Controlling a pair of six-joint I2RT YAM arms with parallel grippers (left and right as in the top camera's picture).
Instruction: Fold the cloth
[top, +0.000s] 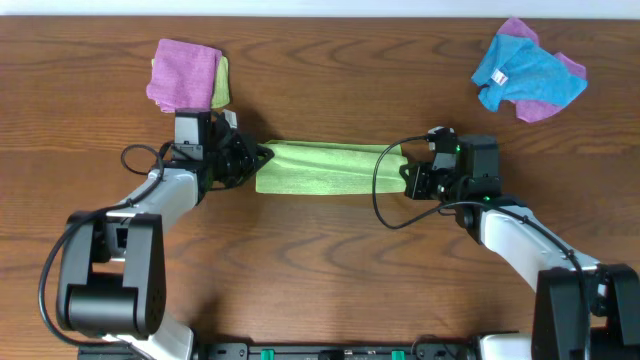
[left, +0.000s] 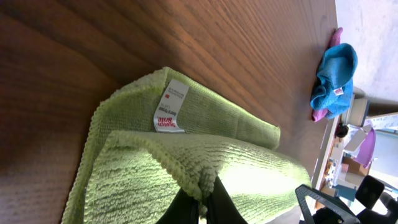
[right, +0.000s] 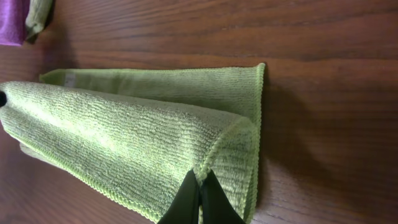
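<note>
A green cloth lies stretched across the middle of the wooden table, folded over on itself into a long band. My left gripper is shut on its left end; the left wrist view shows the fingers pinching the upper layer's edge of the green cloth, with a white label on the lower layer. My right gripper is shut on its right end; the right wrist view shows the fingers pinching the upper layer's corner of the green cloth over the lower layer.
A folded pink cloth over a yellow-green one sits at the back left. A crumpled blue and purple cloth pile lies at the back right; it also shows in the left wrist view. Bare wood lies in front.
</note>
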